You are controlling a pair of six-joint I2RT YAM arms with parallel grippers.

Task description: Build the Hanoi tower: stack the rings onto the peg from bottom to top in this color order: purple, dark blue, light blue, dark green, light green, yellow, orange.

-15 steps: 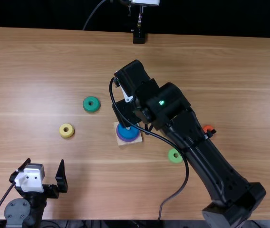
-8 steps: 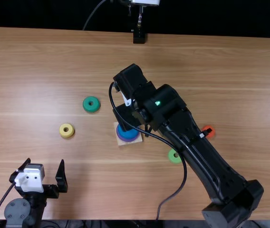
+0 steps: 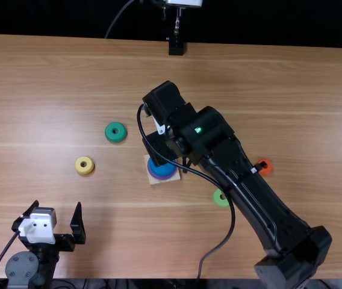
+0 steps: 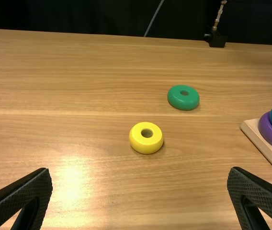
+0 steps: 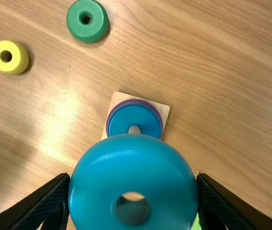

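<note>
In the top view the right arm [image 3: 237,165] reaches over the wooden base [image 3: 177,177], where the dark blue ring [image 3: 161,165] lies on the purple ring [image 3: 162,177]. The dark green ring [image 3: 115,132] and yellow ring [image 3: 85,165] lie to the left of the base, the light green ring [image 3: 220,197] and orange ring [image 3: 265,167] to its right, all on the table [image 3: 249,78]. The left gripper [image 3: 58,205] has its fingers spread, with nothing between them. The left wrist view agrees: the fingers stand wide apart, the yellow ring flat beyond them, its rounded sides best taken across the middle. In the right wrist view the right gripper [image 5: 133,177] pinches the light blue ring [image 5: 133,167] by opposite sides, and the peg [image 5: 134,130] shows just past its rim. The ring looks light and stiff, hard to crush, but its smooth, curved side could slip or tip if gripped off-centre; a level hold across its widest part should suit, with the hole brought over the peg before letting go
</note>
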